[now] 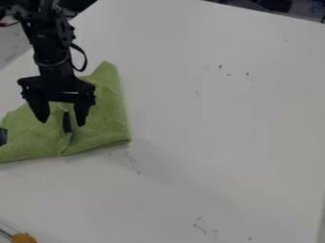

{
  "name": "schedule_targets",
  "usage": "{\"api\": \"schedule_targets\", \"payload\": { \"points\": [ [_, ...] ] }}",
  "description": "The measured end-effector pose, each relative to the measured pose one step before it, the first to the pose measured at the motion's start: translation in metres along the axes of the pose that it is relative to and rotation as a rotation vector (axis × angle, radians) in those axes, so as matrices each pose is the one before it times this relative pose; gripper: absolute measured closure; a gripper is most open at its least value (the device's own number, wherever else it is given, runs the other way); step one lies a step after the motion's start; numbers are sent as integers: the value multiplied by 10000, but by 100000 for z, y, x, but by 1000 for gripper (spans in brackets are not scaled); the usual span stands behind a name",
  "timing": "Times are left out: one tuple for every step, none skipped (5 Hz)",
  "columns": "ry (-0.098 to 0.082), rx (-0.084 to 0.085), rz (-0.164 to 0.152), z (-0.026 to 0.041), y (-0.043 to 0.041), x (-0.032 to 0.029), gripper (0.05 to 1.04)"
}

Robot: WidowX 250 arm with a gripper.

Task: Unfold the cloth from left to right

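The place is looking like a robotics lab or test area: a black robot arm (54,57) with a loose cable (83,60) is hanging over a broad, plain white tabletop (209,114). Small dark scuffs (200,226) are marking its surface. Beyond the far edge, dark shapes (274,5) are showing, too unclear to name.

Green cloth (109,118), creased, at left on white table (222,142).
Black gripper (62,122) over cloth, fingers apart, pointing down; orange object (24,238) at near left.
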State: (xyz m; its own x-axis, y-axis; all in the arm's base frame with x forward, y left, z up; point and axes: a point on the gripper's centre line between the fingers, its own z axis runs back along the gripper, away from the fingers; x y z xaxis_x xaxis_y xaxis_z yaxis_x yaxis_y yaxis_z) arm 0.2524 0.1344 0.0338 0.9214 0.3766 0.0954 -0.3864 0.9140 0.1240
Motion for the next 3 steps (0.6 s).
{"api": "schedule_targets", "payload": {
  "points": [
    [-43,-42,28,-79,-79,-15,143],
    [96,-67,-57,-504,-162,-62,436],
    [112,-76,-85,-368,-150,113,726]
  ]
}}
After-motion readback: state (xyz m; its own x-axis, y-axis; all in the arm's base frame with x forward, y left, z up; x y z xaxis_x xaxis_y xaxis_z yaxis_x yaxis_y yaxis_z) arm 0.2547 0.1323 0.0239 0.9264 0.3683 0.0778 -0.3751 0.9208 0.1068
